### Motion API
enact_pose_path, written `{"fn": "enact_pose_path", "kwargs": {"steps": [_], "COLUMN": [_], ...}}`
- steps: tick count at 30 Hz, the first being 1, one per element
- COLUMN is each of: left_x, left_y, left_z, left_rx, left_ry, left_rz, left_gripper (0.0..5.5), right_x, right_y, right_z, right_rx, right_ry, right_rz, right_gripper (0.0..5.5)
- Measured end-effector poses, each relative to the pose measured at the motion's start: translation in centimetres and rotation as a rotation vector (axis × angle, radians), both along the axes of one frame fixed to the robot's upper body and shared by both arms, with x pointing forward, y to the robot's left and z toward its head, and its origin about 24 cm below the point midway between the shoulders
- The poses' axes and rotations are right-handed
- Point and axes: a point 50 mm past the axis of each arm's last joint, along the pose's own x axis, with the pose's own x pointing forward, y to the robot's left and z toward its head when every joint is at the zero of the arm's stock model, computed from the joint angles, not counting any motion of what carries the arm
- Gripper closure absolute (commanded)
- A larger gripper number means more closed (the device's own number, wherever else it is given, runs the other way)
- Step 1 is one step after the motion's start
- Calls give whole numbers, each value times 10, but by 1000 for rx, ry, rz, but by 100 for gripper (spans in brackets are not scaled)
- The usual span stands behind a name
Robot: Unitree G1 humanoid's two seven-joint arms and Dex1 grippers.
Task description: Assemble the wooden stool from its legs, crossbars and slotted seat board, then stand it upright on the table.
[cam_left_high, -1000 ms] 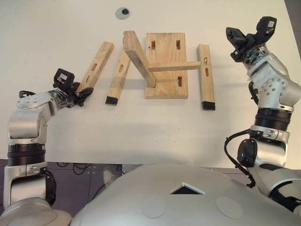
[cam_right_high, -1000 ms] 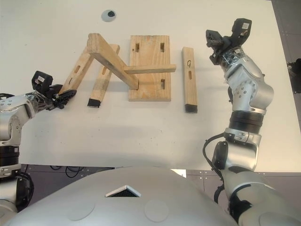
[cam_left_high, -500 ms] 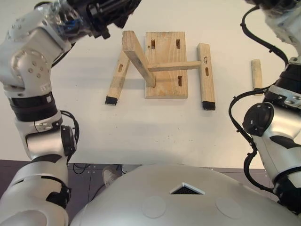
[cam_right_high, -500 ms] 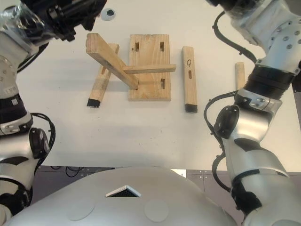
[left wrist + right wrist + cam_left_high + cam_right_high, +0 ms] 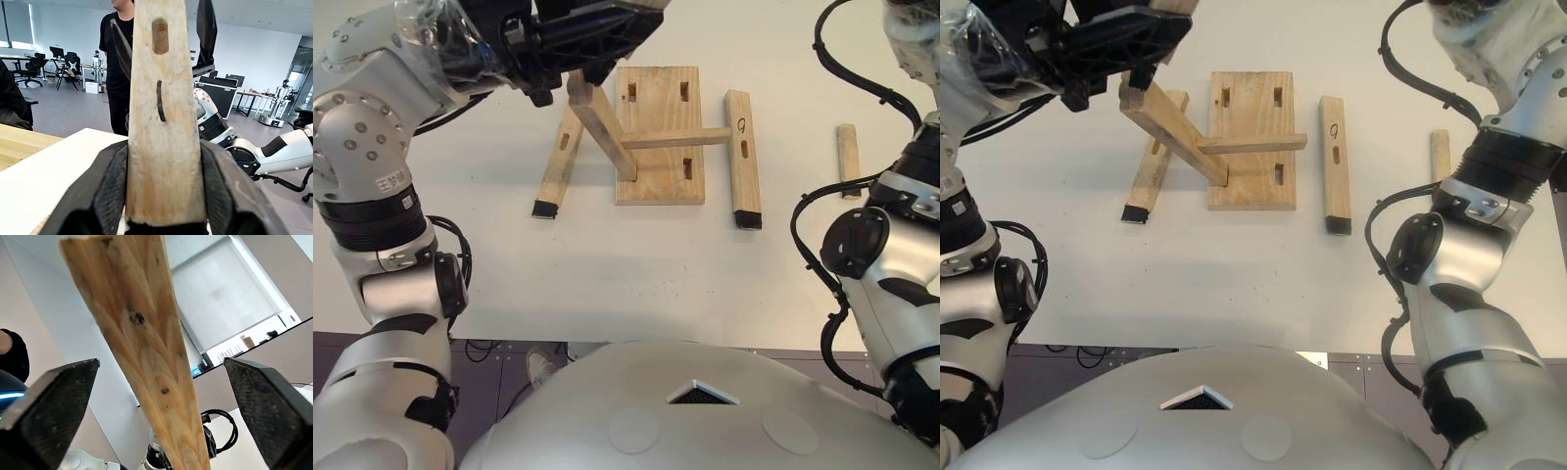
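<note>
Left tool (image 5: 592,34) clamped on a leg (image 5: 164,122), raised over the worktop (image 5: 607,264) near the seat board (image 5: 658,137), presumably for slotting in; right tool (image 5: 160,363) state: open.

Pale leg (image 5: 164,122), seat board (image 5: 658,132); white table (image 5: 607,264)

Two robot arms, the left arm (image 5: 370,127) and the right arm (image 5: 889,259), are built from rounded silver-grey metallic shells dotted with small dark screw holes and separated by ribbed black joint bands (image 5: 372,211). Loose black cables (image 5: 795,230) loop beside the joints. The left gripper (image 5: 171,155) has broad matte black fingers (image 5: 110,196).
</note>
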Motion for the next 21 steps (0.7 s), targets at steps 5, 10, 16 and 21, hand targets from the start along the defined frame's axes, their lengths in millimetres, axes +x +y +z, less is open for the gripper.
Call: {"fn": "enact_pose_path", "kwargs": {"steps": [5, 10, 16, 21], "left_x": [-1, -2, -3, -1], "left_y": [0, 1, 0, -1], "left_z": [-5, -7, -7, -8], "left_rx": [14, 10, 3, -1], "left_ry": [9, 7, 8, -2], "left_rz": [-10, -8, -13, -3], "left_gripper": [350, 350, 350, 314], "right_x": [4, 2, 2, 3], "right_y": [-9, -11, -11, -10], "right_z": [6, 7, 7, 11], "right_rx": [21, 55, 47, 46], "right_ry": [4, 6, 9, 4], "right_rz": [-4, 44, 39, -8], "right_gripper": [175, 262, 300, 308]}}
